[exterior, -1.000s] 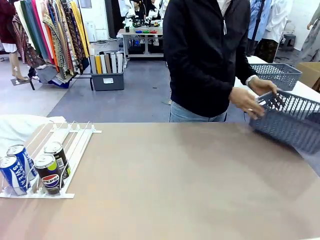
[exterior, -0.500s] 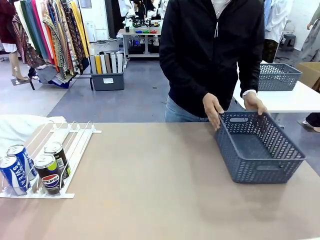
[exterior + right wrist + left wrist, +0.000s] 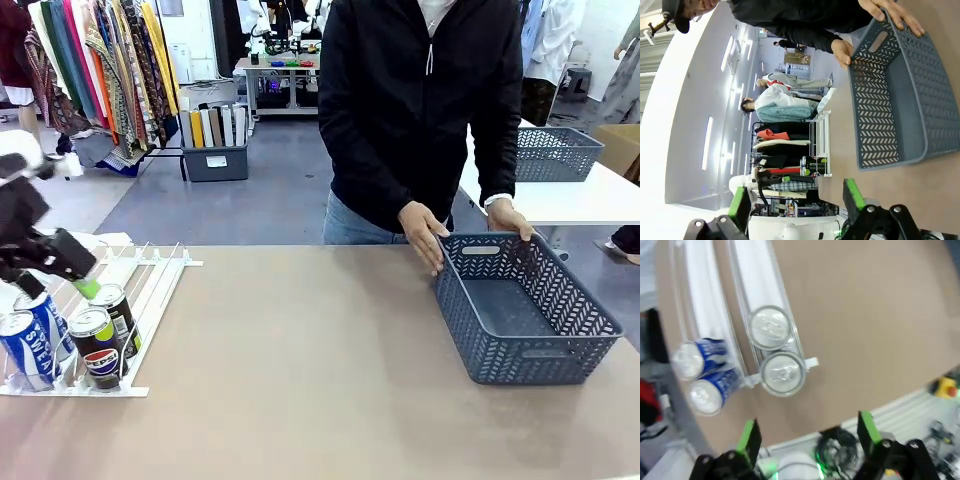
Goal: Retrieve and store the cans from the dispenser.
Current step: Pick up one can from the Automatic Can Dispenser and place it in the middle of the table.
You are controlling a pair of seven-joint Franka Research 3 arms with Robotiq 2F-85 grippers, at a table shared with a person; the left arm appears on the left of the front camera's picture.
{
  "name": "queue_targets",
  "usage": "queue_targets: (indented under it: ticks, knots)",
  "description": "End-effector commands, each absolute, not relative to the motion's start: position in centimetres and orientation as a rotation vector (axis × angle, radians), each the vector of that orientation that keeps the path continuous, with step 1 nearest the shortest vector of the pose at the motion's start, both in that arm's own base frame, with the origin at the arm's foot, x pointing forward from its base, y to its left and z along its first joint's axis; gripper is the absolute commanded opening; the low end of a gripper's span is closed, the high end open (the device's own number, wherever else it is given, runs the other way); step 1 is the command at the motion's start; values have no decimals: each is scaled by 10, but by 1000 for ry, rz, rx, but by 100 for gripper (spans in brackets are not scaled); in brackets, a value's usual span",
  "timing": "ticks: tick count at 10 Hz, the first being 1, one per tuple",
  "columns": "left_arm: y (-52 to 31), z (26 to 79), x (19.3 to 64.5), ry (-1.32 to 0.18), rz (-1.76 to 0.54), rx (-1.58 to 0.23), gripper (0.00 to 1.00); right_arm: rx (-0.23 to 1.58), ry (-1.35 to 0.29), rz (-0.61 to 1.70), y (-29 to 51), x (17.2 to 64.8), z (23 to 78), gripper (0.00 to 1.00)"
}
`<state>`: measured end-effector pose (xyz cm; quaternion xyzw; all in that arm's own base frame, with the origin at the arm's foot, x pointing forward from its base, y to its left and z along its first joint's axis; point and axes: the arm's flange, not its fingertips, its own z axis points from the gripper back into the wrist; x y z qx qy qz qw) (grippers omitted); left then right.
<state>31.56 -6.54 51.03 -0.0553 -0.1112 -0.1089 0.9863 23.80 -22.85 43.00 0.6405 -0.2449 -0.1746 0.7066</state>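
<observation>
Tan desk (image 3: 320,380), clothes racks (image 3: 100,70) in the room behind. Dispenser (image 3: 150,280) near-left on desk, lanes running robot-to-person. Four cans (image 3: 95,345) upright at its near stops. Left gripper (image 3: 807,432) over them, jaws open, empty. Right gripper (image 3: 795,199) jaws open too.

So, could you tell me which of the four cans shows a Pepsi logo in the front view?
The front black can in the dispenser's right lane; the one behind shows no logo, the left pair is blue-and-white.

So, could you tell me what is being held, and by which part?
The left gripper and right gripper are open and empty. The person's hands hold the basket at its far rim.
</observation>
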Motion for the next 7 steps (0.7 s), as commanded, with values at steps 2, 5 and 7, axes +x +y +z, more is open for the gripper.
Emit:
queue_targets:
  ticks: [2,5,7]
  knots:
    - [-65,510,316,-223,-219,-111,100,1413,-546,-357,-230,233,430,100]
    - [-65,510,316,-223,-219,-111,100,1413,-546,-357,-230,233,430,100]
    - [-74,496,327,-190,-176,-111,100,1413,-546,-357,-230,233,430,100]
